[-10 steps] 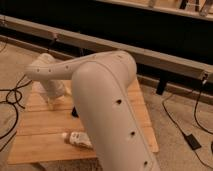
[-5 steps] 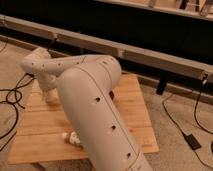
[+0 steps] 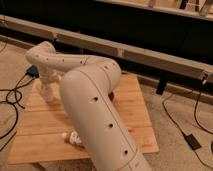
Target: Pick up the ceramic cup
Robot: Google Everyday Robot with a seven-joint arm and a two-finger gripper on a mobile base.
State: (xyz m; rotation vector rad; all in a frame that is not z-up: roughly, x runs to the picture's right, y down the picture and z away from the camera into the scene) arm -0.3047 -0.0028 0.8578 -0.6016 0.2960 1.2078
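Note:
My white arm (image 3: 95,100) fills the middle of the camera view and reaches back and to the left over the wooden table (image 3: 135,117). Its wrist bends down, and the gripper (image 3: 48,94) hangs at the table's rear left, close to the surface. No ceramic cup shows; it is either hidden by the arm or out of view.
A white labelled bottle (image 3: 73,139) lies near the table's front, partly behind my arm. A small dark reddish bit (image 3: 112,94) shows at the arm's right edge. Cables lie on the floor at the left (image 3: 10,102) and right (image 3: 192,137). A light grey rail (image 3: 150,52) runs behind the table.
My arm has swung left and stretched away from the camera. The wrist and gripper have moved over the table's rear left, and more of the table's right side shows.

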